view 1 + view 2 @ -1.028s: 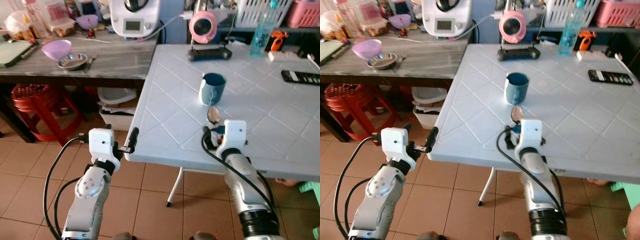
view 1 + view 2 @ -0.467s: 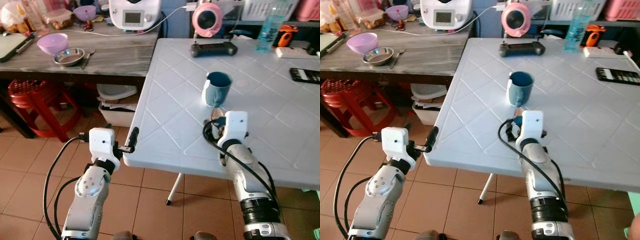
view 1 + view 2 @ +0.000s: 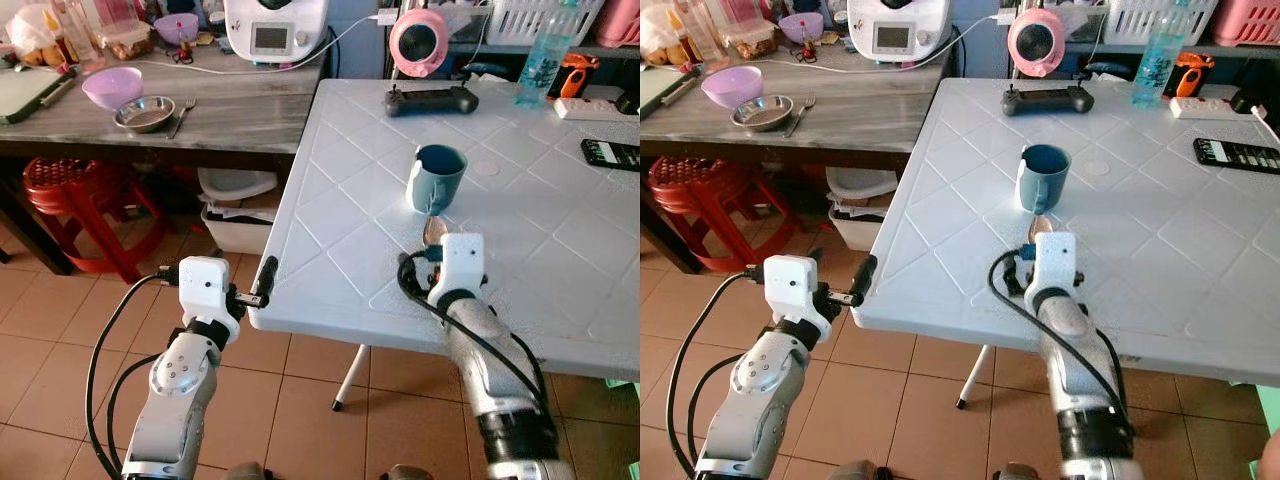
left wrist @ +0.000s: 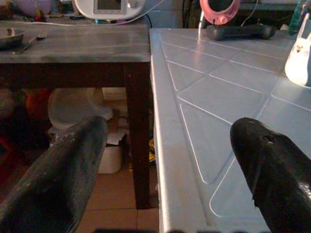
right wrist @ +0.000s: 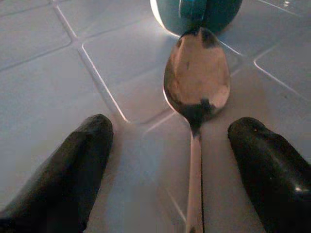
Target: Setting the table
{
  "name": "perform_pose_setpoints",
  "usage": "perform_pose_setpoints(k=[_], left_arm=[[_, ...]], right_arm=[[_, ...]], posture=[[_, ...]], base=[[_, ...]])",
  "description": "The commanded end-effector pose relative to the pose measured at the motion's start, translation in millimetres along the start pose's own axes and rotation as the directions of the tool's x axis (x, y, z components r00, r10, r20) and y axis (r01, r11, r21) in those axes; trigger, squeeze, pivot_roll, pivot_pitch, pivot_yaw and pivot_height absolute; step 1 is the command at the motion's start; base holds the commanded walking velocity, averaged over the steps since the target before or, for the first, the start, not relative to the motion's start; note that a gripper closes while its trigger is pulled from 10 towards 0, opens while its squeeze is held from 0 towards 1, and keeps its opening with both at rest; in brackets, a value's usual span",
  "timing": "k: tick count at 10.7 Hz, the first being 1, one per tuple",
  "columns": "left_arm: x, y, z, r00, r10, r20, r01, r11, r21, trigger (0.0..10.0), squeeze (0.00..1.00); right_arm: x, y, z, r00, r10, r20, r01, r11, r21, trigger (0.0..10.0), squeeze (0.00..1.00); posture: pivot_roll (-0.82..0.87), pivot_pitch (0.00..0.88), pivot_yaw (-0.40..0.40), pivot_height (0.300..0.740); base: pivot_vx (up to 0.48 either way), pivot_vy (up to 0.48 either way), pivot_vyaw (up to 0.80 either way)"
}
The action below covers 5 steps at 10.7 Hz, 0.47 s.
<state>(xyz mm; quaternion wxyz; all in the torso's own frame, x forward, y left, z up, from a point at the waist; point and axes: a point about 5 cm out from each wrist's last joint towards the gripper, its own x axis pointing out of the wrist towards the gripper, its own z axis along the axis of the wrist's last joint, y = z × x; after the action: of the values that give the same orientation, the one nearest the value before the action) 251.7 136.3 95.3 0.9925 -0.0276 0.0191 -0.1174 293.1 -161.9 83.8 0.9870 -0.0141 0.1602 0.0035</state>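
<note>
Right gripper [image 5: 167, 170]: I see it low over the white table [image 3: 520, 280], its fingers [image 5: 73, 170] spread wide and holding nothing.
Spoon [image 5: 197, 92]: it lies flat on the table between the two fingers, touching neither one. The bowl points away from the gripper, the handle runs back toward the wrist.
Mug [image 3: 435, 178]: the blue mug stands upright just beyond the spoon bowl. In the right wrist view the bowl tip seems to reach the mug base; I cannot tell if they touch.
Head views: here the right wrist housing covers most of the spoon, and I see only the bowl [image 3: 434, 231] between housing and mug. The wrist view shows the handle and the open gap on both sides of it.
Left gripper [image 4: 167, 160]: it is at the near corner of the table, fingers apart and holding nothing. In its wrist view one finger is over the tabletop, the other is off the edge, over the floor side.
Further from left gripper: a dark counter [image 3: 200, 110] with a steel bowl [image 3: 144, 113] and fork [image 3: 184, 104], beyond the table edge.
</note>
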Motion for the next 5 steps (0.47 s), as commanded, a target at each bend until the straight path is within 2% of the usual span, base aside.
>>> perform_pose_setpoints(k=[1, 3, 5], left_arm=[[-0.4, 2.0, 4.3, 1.000, -0.001, 0.008, 0.001, 1.000, 0.013, 10.0, 0.00], [-1.5, 0.4, 2.4, 1.000, -0.009, 0.000, 0.009, 1.000, 0.008, 10.0, 0.00], [-1.4, -0.3, 2.4, 1.000, -0.013, -0.002, 0.013, 1.000, 0.007, 10.0, 0.00]], right_arm=[[-2.8, 1.9, -12.2, 0.998, 0.010, -0.065, -0.010, 1.000, 0.006, 0.0, 0.00], [-3.1, -10.7, -20.6, 0.991, -0.018, -0.135, 0.024, 0.999, 0.040, 0.0, 0.00], [0.7, -14.1, -20.6, 0.987, -0.001, -0.158, 0.007, 0.999, 0.037, 0.0, 0.00]], posture=[[-0.02, 0.040, 0.070, 0.740], [-0.03, 0.044, 0.073, 0.740], [-0.03, 0.046, 0.075, 0.740]], base=[[0.000, 0.000, 0.00], [0.000, 0.000, 0.00], [0.000, 0.000, 0.00]])
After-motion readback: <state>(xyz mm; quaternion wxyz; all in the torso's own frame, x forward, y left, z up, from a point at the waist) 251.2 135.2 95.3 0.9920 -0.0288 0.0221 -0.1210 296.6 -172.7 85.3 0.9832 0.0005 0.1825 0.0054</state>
